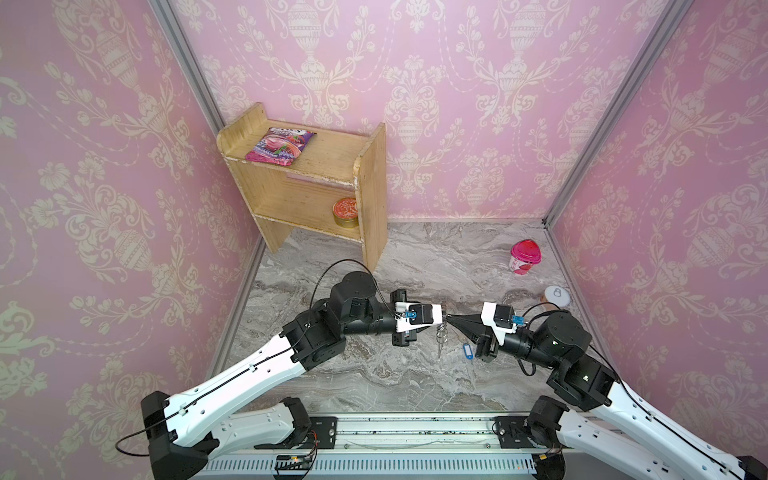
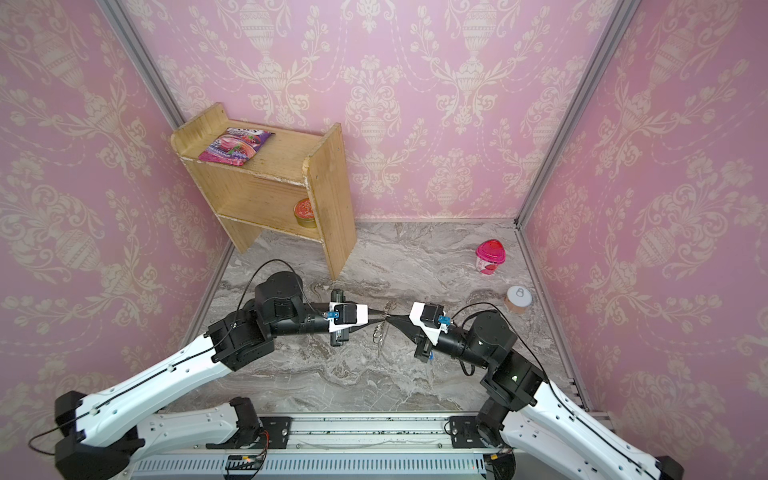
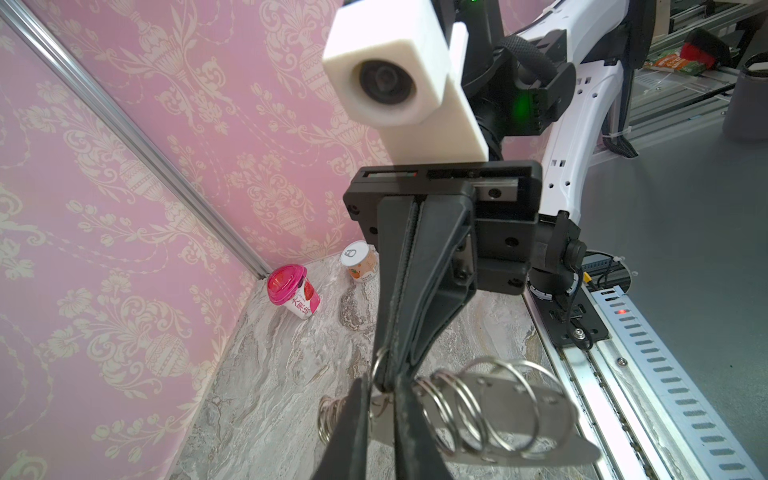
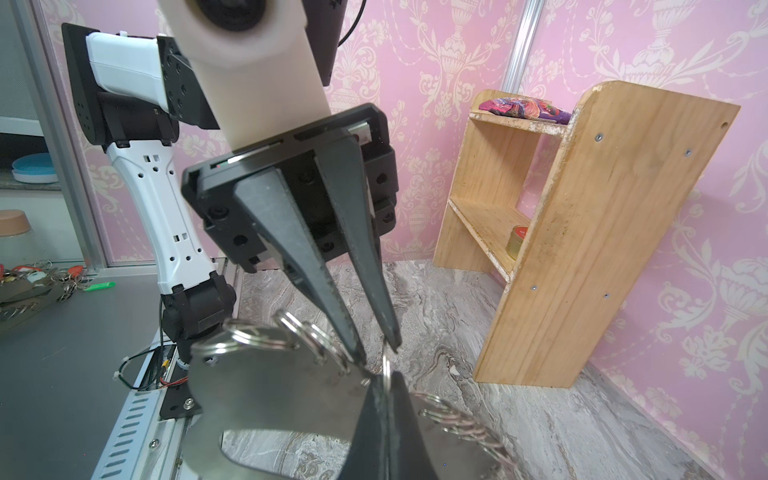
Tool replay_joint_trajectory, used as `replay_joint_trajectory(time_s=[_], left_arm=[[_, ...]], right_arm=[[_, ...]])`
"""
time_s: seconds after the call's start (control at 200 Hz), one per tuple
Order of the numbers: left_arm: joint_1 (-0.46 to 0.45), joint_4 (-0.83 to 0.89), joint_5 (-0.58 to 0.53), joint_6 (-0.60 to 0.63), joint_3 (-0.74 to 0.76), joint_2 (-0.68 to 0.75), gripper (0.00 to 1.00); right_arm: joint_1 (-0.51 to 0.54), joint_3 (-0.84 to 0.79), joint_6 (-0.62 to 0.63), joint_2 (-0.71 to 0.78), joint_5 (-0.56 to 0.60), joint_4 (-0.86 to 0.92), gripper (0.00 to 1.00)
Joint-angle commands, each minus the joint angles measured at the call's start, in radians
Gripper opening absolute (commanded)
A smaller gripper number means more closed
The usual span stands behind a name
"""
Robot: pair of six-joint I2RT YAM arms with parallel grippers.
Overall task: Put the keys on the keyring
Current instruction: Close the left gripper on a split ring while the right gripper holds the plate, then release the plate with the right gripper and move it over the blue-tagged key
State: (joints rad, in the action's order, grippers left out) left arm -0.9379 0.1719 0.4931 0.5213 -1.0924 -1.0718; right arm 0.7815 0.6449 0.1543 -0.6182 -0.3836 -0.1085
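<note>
We see right gripper [image 3: 385, 384] clenched on keyring [image 3: 519, 411], lifted over marble tabletop [image 1: 374, 374] middle; left gripper [image 4: 374, 353] jaws narrowly parted at a ring [image 4: 387, 370]. The keys [image 1: 468, 351] lie a little right of the middle: light, slippery we judge; we'd pinch the blue tag [image 1: 468, 348].

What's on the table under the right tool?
The blue plastic key tag with a white label lies on the grey marble tabletop roughly below the right tool. In a top view the tool's base covers all but a blue sliver. Its keys are indiscernible.
</note>
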Motion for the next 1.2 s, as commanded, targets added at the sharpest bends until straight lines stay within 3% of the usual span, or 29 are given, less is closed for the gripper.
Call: replay_joint_trajectory(time_s=[0.0, 0.345, 0.53, 0.721, 0.991, 1.196], left_arm=[[0.007, -0.015, 0.033, -0.021, 0.002, -0.012, 0.12], [0.007, -0.014, 0.037, -0.014, 0.000, -0.024, 0.00], [0.006, -0.021, 0.036, 0.020, 0.005, -0.016, 0.00], [-0.004, -0.101, -0.028, 0.117, 0.075, 0.026, 0.00], [-0.038, -0.117, -0.108, 0.254, 0.140, 0.079, 0.00], [-0.060, -0.120, -0.116, 0.270, 0.180, 0.128, 0.00]], right_arm=[[-0.003, 0.008, -0.010, 0.006, -0.021, -0.041, 0.00], [-0.003, 0.010, -0.009, 0.008, -0.046, -0.028, 0.00], [-0.002, 0.020, -0.007, 0.007, -0.040, 0.023, 0.01], [-0.001, 0.062, -0.001, 0.047, 0.034, 0.202, 0.33], [-0.001, 0.080, -0.127, 0.094, 0.181, 0.375, 0.57], [-0.001, 0.071, -0.291, 0.086, 0.283, 0.454, 0.68]])
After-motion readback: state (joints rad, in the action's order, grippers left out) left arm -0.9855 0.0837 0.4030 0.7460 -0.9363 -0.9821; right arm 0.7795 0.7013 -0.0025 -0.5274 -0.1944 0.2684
